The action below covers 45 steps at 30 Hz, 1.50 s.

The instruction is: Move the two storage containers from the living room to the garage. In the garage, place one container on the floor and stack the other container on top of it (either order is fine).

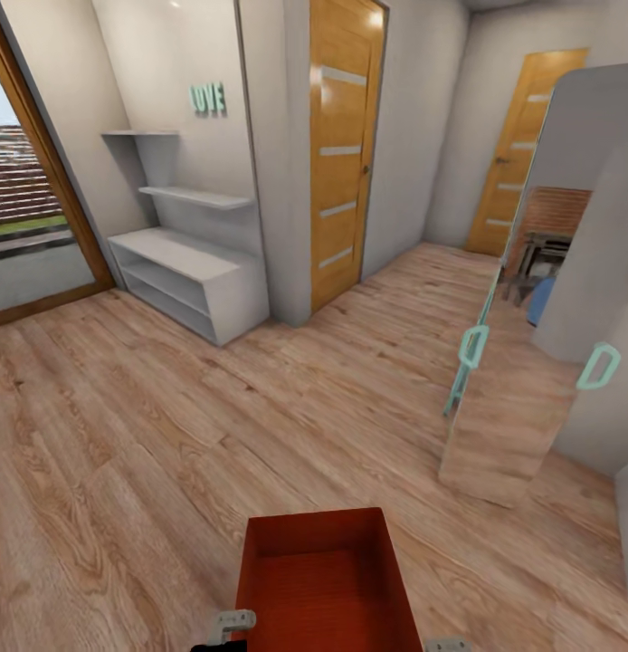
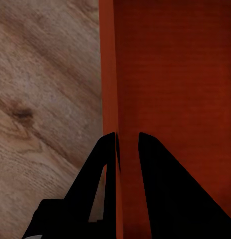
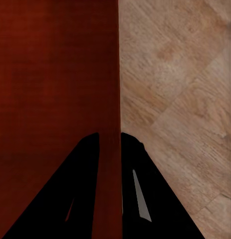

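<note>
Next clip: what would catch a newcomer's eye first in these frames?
First, the orange-red storage container at the bottom centre of the head view, carried above the light wood plank floor, with the left gripper and right gripper each clamped over a side wall. Beyond it, a wooden door stands ahead, white shelves under teal "LOVE" letters to its left.

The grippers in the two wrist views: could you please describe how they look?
Each gripper, left and right, has two matte black, wedge-shaped fingers tapering to blunt tips. The outer fingers have narrow slots. In the head view, pale grey metallic brackets show.
</note>
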Available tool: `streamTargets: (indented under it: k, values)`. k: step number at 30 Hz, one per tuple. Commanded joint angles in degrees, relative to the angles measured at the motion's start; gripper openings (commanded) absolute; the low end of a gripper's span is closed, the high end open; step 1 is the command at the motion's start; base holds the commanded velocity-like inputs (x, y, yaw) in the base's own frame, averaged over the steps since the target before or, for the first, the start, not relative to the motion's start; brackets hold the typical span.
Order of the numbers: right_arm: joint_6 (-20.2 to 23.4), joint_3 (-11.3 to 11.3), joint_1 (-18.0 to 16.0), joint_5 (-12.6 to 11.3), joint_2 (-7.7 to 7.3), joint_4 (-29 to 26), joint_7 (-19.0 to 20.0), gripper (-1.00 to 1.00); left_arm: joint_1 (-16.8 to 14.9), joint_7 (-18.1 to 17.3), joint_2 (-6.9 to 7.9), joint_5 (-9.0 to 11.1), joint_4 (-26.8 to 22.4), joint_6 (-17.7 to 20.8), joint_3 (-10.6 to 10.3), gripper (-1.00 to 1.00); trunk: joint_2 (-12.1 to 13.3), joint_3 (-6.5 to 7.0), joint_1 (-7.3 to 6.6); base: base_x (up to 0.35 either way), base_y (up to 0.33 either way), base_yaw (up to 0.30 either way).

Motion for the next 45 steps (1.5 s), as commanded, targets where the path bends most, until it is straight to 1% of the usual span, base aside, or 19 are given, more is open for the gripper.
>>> streamTargets:
  k: [1,20,45]
  values:
    - [0.3,0.8,0.0,-0.8,-0.06,0.1,0.0,-1.00,0.0,0.6,1.20,-0.1,-0.2,-2.1,-1.1,-1.00,0.0,-0.05,0.03,0.343,0.000,0.000]
    - [0.2,0.8,0.0,-0.8,-0.06,0.1,0.0,-1.00,-0.1,0.6,1.20,-0.1,-0.2,-2.1,-1.1,-1.00,0.0,0.01,0.03,0.343,0.000,0.000]
    - [0.3,0.8,0.0,-0.8,-0.06,0.0,0.0,-1.00,-0.1,0.6,1.20,-0.1,-0.2,-2.1,-1.1,-1.00,0.0,2.03,0.03,0.343,0.000,0.069]
